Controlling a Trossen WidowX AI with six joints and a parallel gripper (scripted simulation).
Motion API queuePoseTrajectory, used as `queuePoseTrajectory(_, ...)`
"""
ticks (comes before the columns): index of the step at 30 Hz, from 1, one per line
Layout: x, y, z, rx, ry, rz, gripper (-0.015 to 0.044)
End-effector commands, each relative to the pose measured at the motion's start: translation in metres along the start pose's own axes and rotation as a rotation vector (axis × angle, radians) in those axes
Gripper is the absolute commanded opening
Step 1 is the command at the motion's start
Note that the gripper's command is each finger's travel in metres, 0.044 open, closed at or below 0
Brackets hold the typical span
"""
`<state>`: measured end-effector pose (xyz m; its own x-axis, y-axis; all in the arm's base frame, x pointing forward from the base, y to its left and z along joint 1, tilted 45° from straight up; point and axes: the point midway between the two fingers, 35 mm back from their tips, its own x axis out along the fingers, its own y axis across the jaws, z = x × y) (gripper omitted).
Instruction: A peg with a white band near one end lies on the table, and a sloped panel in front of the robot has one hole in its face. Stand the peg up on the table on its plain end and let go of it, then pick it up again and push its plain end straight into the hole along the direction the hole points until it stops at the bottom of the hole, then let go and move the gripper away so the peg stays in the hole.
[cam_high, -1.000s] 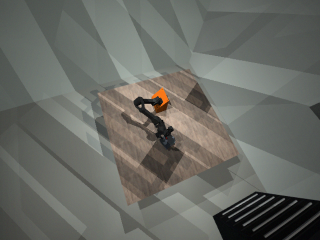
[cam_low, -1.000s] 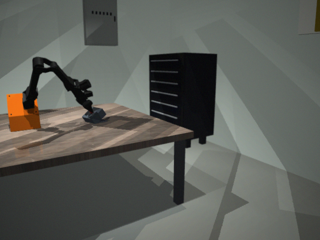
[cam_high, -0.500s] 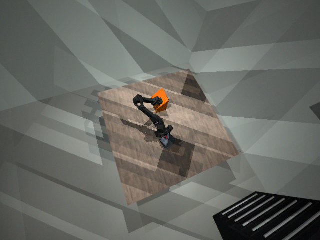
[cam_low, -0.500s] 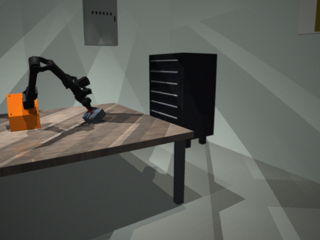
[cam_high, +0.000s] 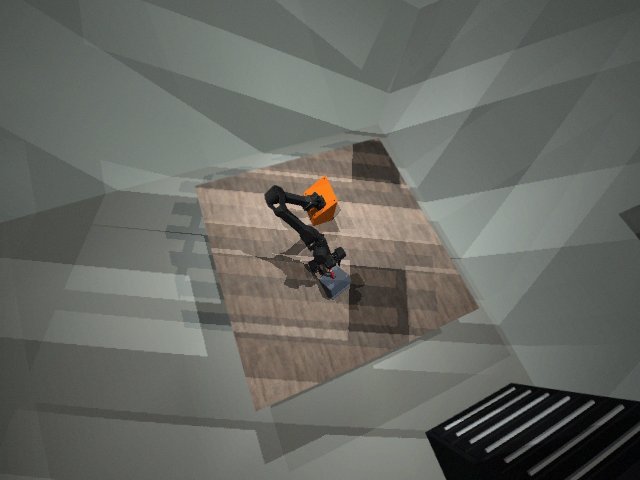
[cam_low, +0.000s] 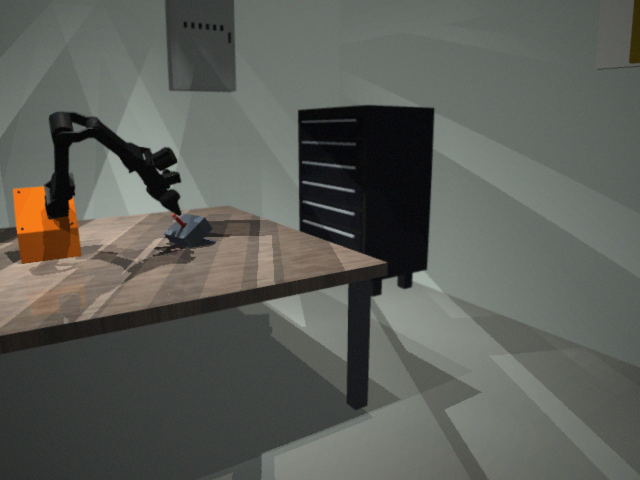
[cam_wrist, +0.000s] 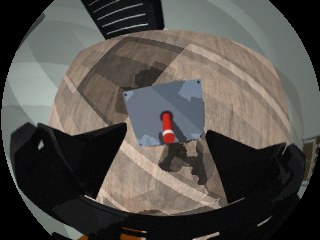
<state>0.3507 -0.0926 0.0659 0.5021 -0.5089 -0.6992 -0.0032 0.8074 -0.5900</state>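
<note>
The red peg (cam_high: 332, 273) (cam_low: 178, 220) (cam_wrist: 167, 122) stands in the hole of the blue-grey sloped panel (cam_high: 337, 287) (cam_low: 193, 229) (cam_wrist: 144, 107), with its white-banded end outward. Part of its length sticks out of the face; the end inside the hole is hidden. In the wrist view the peg's outer end leans toward the bottom of the view. My gripper (cam_high: 328, 264) (cam_low: 177, 210) (cam_wrist: 167, 130) is wide open and empty. Its fingers are apart on either side of the peg, touching neither it nor the panel as far as the wrist view shows; they are back near the banded end.
The orange base block (cam_high: 325, 198) (cam_low: 46, 232) carries the arm at the table's other side from the panel. The wooden table (cam_high: 289, 351) (cam_low: 310, 258) lies under both. A black drawer cabinet (cam_high: 542, 434) (cam_low: 395, 191) stands beyond the table edge.
</note>
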Motion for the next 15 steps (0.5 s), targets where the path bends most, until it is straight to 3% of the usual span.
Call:
queuePoseTrajectory(1,-0.006,0.000,0.001,0.001,0.000,-0.003,0.0440)
queuePoseTrajectory(15,-0.026,0.001,0.001,0.000,-0.002,-0.001,0.0440)
